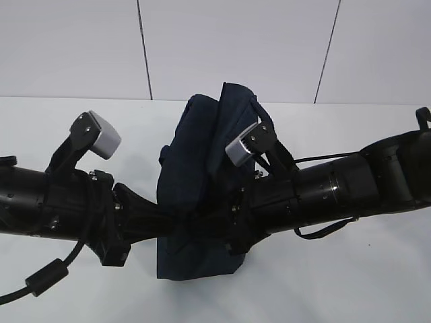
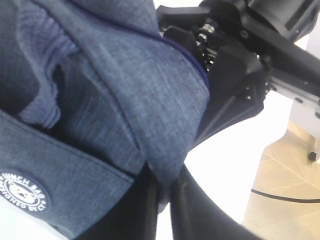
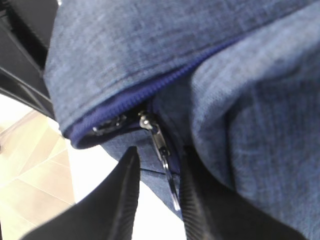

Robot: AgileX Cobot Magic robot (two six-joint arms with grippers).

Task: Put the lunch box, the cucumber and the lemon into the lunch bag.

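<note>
Lunch bag [image 1: 199, 182] stands mid-desk [image 1: 363, 282], between the two arms, which come in from left and right and meet at its near side. Fabric is dark navy, crumpled; top flaps stand up and lean to the far side.

Left claw [image 2: 162, 192]: jaws nearly together, pinching a fold of the bag's fabric between the fingers [image 2: 192, 205]. In the left wrist view the fold hangs down into the jaws. A round white patch [image 2: 22, 192] with a bear face sits on the bag panel at lower left of that view. The other arm's black housing [image 2: 235, 85] is just beyond the fold.

Right claw [image 3: 157, 195]: jaws part-way apart. The silver zipper pull [image 3: 162, 155] hangs between the two fingers [image 3: 122, 200]; whether the pads actually press on it, cannot tell. The blue zipper tape [image 3: 145, 92] runs diagonally above the pull, along the bag's edge.

Exterior view: both claws are in front of the bag, hard to make out against the dark fabric. Desk surface is white; wall behind is pale panels.
</note>
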